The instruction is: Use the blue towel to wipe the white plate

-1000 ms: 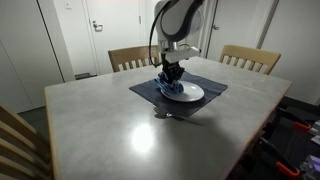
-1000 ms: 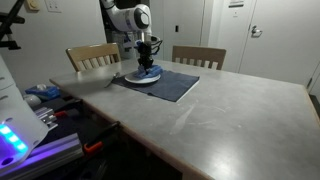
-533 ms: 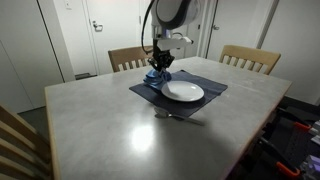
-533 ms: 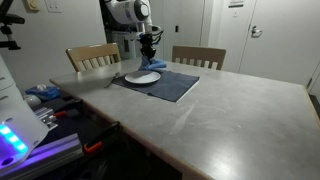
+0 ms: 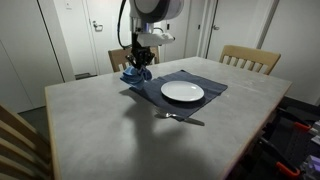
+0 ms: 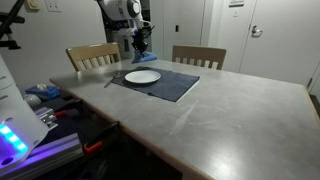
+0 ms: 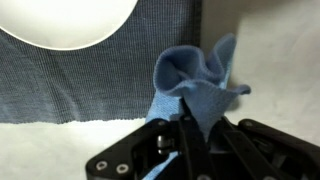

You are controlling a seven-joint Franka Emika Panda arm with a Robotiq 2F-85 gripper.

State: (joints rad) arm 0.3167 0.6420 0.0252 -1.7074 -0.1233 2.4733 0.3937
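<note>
Since a second ago the jaws have left the white plate point(image 5: 183, 92), where they were pressing the cloth down, and risen and swung off past the corner of the dark placemat point(image 5: 150, 93). They are pressed together on the blue towel point(image 7: 195, 85), which hangs from them in a bunched fold and touches nothing else in the wrist view. Right under the jaws lie the placemat's edge point(image 7: 90, 85) and bare counter point(image 7: 270, 60). Farther out, the plate point(image 7: 65, 25) sits on the mat, well apart from the towel; in an exterior view the towel point(image 6: 151, 57) hangs clearly above and behind the plate point(image 6: 142, 76). Beside the plate, at the mat's edge, a piece of cutlery point(image 5: 182, 118) rests on the counter point(image 5: 90, 130). I judge the wiping stroke finished: the plate is uncovered and looks plain white, though any leftover marks are too small to tell. What seems left is to lay the towel down, or to go back for another pass.
</note>
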